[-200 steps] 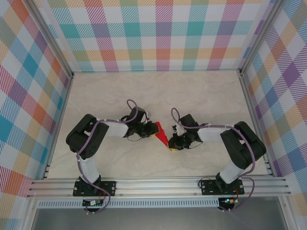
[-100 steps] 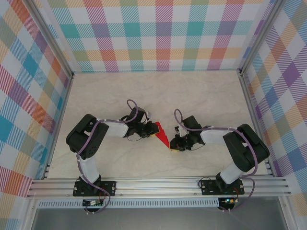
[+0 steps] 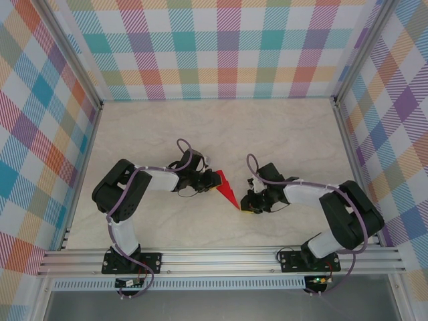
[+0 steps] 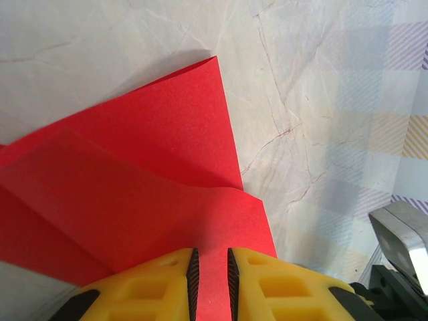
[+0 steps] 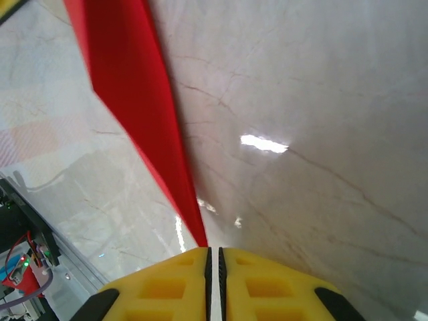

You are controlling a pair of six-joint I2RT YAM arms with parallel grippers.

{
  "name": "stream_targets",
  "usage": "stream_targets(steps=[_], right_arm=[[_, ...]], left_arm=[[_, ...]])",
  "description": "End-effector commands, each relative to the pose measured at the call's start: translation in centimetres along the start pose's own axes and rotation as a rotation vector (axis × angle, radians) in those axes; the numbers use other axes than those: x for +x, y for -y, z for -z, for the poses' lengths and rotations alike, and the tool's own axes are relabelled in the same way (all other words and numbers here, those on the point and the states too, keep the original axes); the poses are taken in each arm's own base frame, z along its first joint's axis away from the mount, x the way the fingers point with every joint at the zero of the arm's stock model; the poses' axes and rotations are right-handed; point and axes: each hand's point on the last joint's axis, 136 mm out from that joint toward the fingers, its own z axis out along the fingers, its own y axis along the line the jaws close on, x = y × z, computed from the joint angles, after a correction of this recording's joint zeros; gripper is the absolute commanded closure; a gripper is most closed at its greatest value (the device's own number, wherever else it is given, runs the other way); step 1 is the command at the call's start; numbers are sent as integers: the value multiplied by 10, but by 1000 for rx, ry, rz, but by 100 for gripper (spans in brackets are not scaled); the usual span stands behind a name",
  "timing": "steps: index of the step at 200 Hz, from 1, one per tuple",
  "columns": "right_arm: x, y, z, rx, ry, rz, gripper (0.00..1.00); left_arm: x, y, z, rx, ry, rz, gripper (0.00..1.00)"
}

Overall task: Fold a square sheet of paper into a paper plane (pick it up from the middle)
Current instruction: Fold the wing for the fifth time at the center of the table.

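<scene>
The paper plane (image 3: 226, 188) is red paper folded to a slim pointed dart, lying mid-table with its tip toward the near right. My left gripper (image 3: 208, 184) is shut on its broad left end. In the left wrist view the layered red folds (image 4: 147, 174) spread ahead and run down between the yellow fingers of the left gripper (image 4: 210, 261). My right gripper (image 3: 246, 204) is shut with nothing between its pads. In the right wrist view the plane's narrow tip (image 5: 134, 107) ends right at the fingertips of the right gripper (image 5: 214, 253).
The pale marble tabletop (image 3: 221, 127) is boxed in by checked walls on three sides (image 3: 227, 47). An aluminium rail (image 3: 221, 257) carrying both arm bases runs along the near edge. Bare table lies beyond and to both sides of the arms.
My right gripper has slid right and nearer, toward and off the plane's tip, and its arm has swung outward. The left gripper and the paper have stayed put.
</scene>
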Motion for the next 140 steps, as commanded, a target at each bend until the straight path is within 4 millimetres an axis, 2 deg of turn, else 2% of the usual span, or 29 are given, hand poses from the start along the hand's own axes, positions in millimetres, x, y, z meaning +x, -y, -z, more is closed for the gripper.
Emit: stream_targets(steps=[1,28,61,86,110,140], right_arm=[[-10,-18,12,-36,41,31,85],[-28,-45,19,-101,92,83,80],[-50,-67,13,-126,103,112,80],[-63,-74,2,-156,90,101,80],[-66,-78,-11,-187,46,84,80],[-64,-70,-24,-156,16,63,80]], left_arm=[[26,-52,-17,-159,-71,41,79],[26,-53,-17,-159,-72,44,79],[26,-52,-18,-156,-73,44,79],[26,-52,-18,-157,-74,45,79],[26,-51,-18,-155,-75,44,79],[26,-52,-18,-159,-76,46,78]])
